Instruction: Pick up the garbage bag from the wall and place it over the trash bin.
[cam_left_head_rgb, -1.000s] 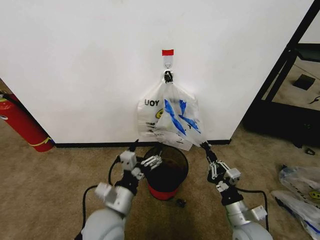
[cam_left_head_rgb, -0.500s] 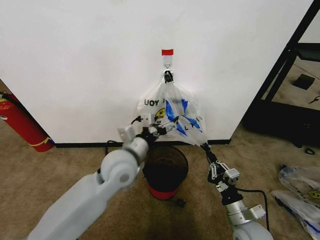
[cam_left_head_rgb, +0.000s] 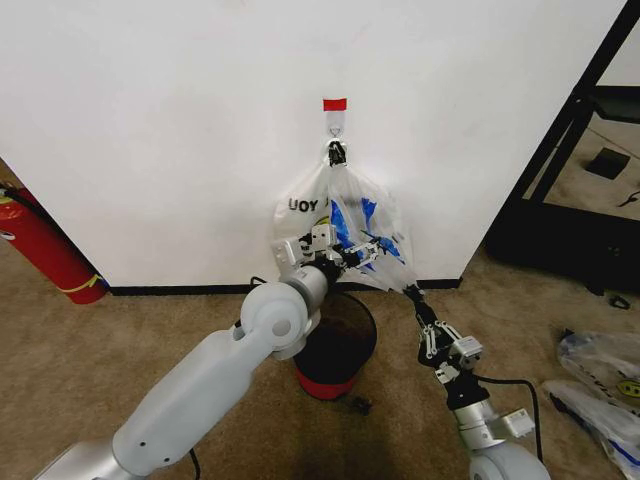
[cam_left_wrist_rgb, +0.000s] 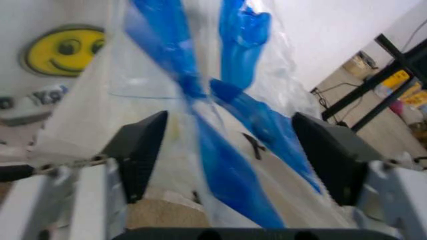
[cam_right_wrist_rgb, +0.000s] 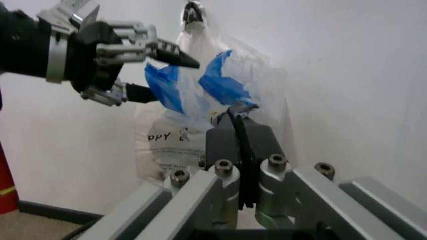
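Hanging garbage bag (cam_left_head_rgb: 345, 235) btwn left tool (cam_left_head_rgb: 362, 250) jaws

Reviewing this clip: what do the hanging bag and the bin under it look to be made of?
The garbage bag looks like thin translucent white plastic film: it crumples and the blue patches show through its folds, with a glossy sheen. The trash bin appears to be black wire mesh, probably metal, with a matte look and a solid red band at its base.

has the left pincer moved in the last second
Yes. The left pincer has moved across from beside the trash bin rim toward the wall; it is now open at the garbage bag.
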